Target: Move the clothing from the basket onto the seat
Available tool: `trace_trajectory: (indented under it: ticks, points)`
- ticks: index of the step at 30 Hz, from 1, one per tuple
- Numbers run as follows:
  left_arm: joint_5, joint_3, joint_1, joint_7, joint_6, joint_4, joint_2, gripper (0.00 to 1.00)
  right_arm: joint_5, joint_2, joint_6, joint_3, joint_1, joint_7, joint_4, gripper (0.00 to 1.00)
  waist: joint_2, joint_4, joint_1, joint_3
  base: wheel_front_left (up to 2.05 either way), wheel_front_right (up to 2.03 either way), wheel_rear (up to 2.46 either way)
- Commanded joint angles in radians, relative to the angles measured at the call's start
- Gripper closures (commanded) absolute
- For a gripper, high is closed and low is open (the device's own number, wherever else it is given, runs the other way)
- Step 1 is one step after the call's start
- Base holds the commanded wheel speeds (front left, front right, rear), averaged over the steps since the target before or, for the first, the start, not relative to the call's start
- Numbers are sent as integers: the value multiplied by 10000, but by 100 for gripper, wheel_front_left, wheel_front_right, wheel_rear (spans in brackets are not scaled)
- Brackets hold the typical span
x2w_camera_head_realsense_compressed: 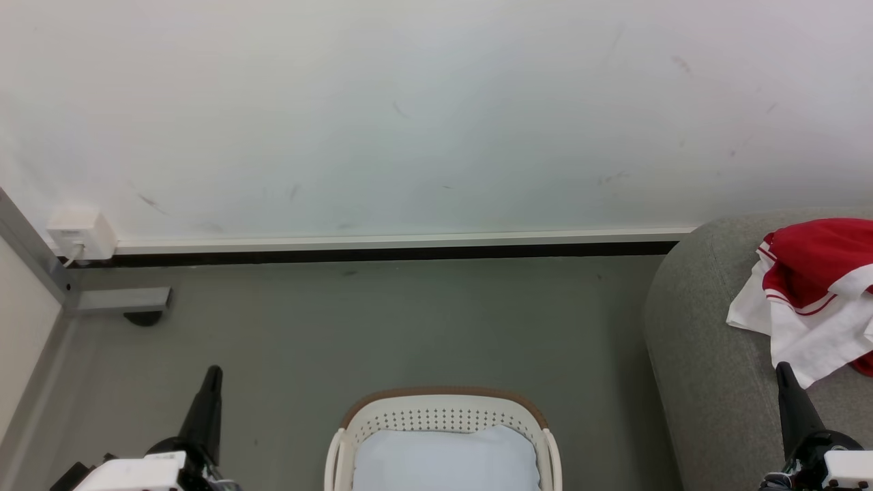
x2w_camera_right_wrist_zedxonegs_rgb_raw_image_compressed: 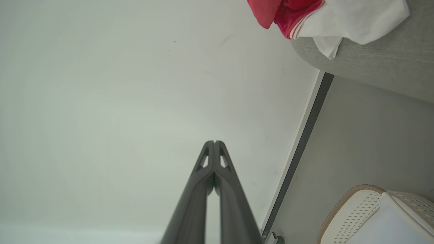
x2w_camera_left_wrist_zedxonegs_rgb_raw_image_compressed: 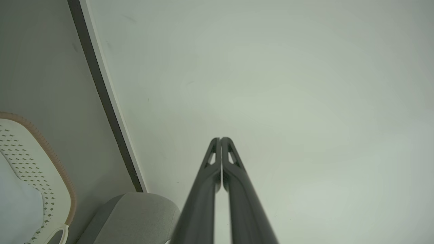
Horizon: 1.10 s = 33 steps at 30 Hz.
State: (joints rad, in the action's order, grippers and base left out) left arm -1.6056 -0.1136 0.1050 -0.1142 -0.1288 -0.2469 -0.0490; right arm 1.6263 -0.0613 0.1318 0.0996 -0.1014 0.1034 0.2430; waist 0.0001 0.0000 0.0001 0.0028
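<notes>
Clothing (x2w_camera_head_realsense_compressed: 815,266) lies on the seat (x2w_camera_head_realsense_compressed: 709,354) by grey floor (x2w_camera_head_realsense_compressed: 409,320); left end effector (x2w_camera_left_wrist_zedxonegs_rgb_raw_image_compressed: 221,139) and right end effector (x2w_camera_right_wrist_zedxonegs_rgb_raw_image_compressed: 215,142) closed, empty.

Soft, even, bright light leaves hardly any shadow on the pale wall (x2w_camera_head_realsense_compressed: 436,116) and grey floor (x2w_camera_head_realsense_compressed: 382,320), and in the wrist views the left tool (x2w_camera_left_wrist_zedxonegs_rgb_raw_image_compressed: 221,139) and right tool (x2w_camera_right_wrist_zedxonegs_rgb_raw_image_compressed: 214,142) look soft and blurred toward the bottom edge.
</notes>
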Motion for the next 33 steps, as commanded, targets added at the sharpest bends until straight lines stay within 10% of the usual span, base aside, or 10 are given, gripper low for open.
trace_trajectory:
  ticks: [1, 33]
  points:
    - [-131, -19, 86, -37, -36, 27, -19, 100, -36, 3, -21, 32, -120, 16, 26, 100, -1, 0, -1, 0, 0, 0, 0]
    - [-133, -18, 86, -36, -36, 28, -19, 100, -79, 42, -21, 85, -128, 72, 29, 100, -1, 0, -1, 0, 0, 0, 0]
